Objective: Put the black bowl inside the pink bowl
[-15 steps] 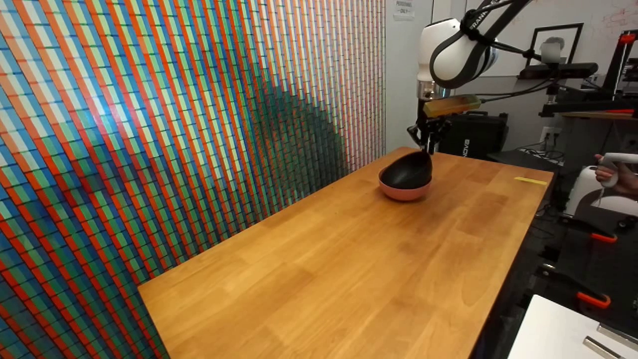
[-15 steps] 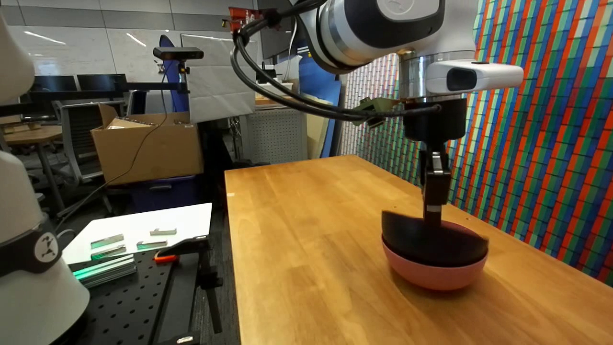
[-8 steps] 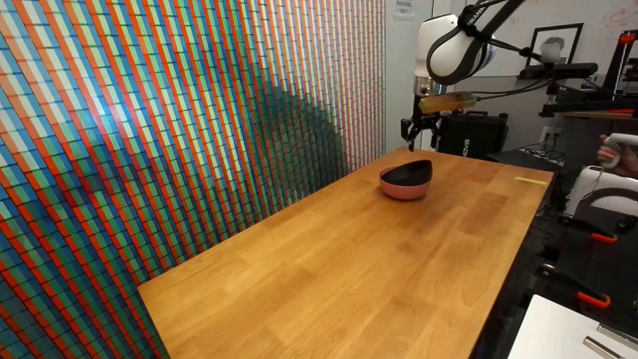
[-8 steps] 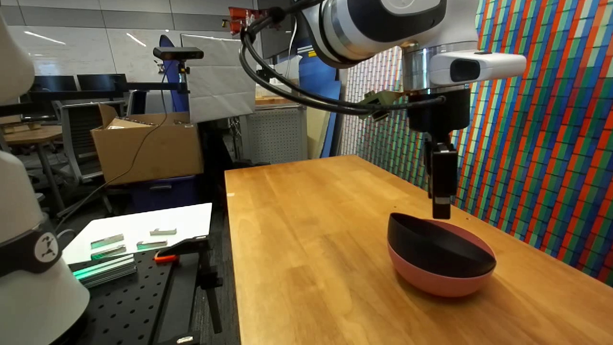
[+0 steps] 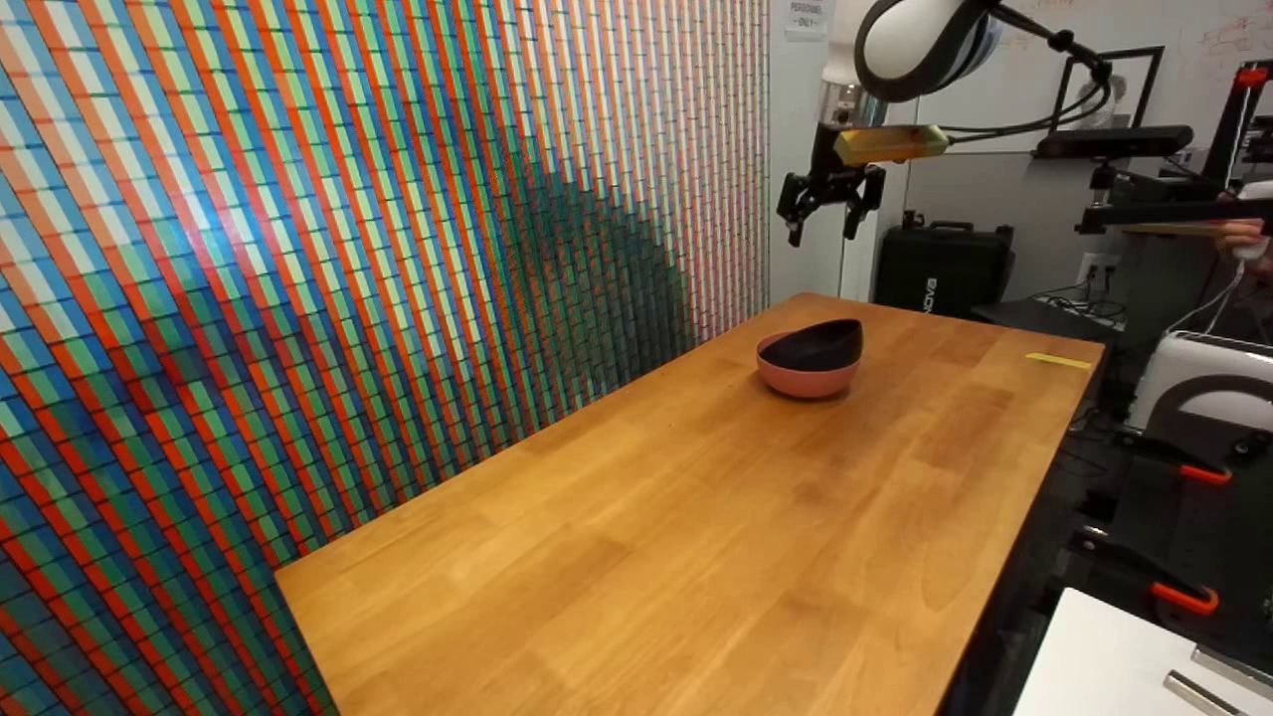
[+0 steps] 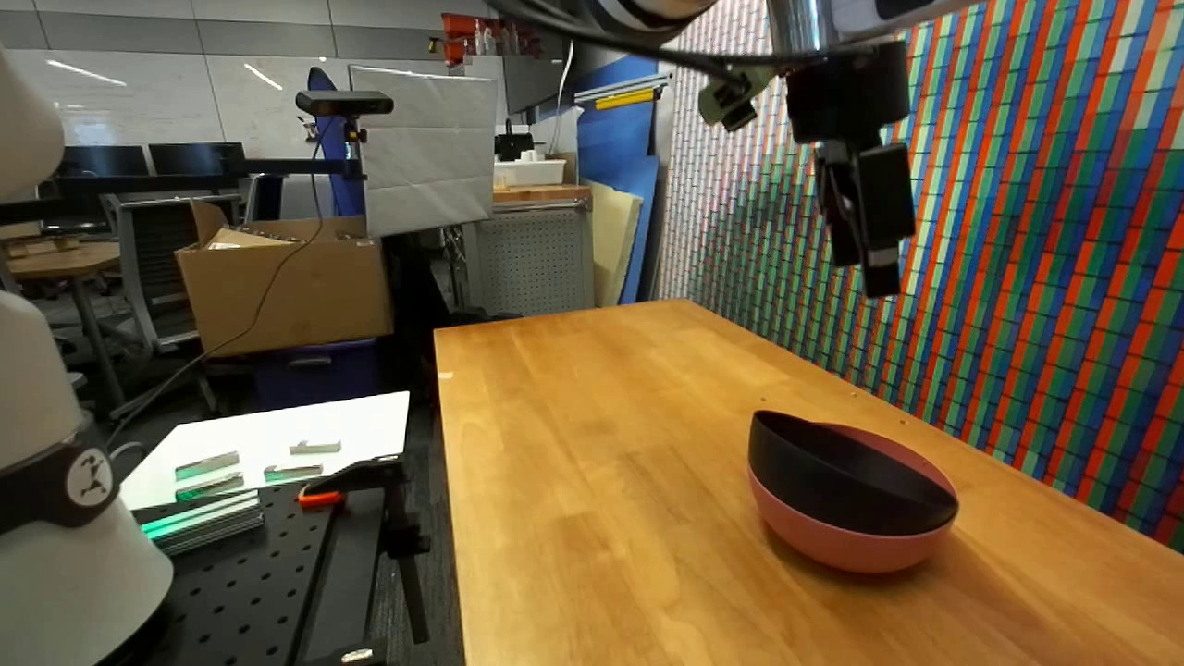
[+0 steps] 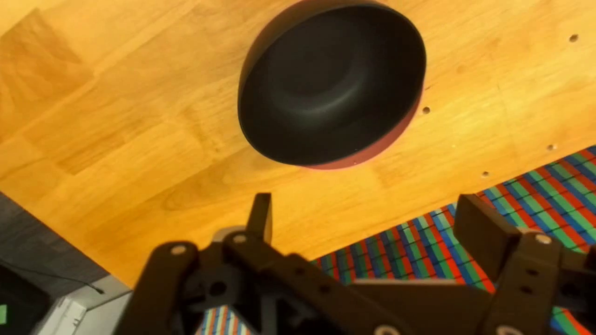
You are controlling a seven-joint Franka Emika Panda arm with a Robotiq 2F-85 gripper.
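The black bowl (image 6: 819, 472) rests tilted inside the pink bowl (image 6: 851, 548), one side of its rim standing well above the pink rim. In an exterior view the black bowl (image 5: 820, 348) leans the same way, its raised edge over the right side of the pink bowl (image 5: 808, 384). My gripper (image 5: 822, 237) hangs in the air high above both bowls, touching neither. From the wrist I look into the hollow of the black bowl (image 7: 326, 83); only a crescent of the pink bowl (image 7: 372, 151) shows below it. The fingers (image 7: 482, 228) stand wide apart with nothing between them.
Both bowls stand on a wooden table (image 6: 592, 481) close to the edge along a colourful patterned wall (image 6: 1064, 305). Off the table's other side lies a white board (image 6: 268, 435) with several small metal pieces. A cardboard box (image 6: 287, 287) stands further back.
The fingers have opened and let go of the black bowl's rim, and the gripper has risen well above it. The black bowl has settled a little lower, still tilted.
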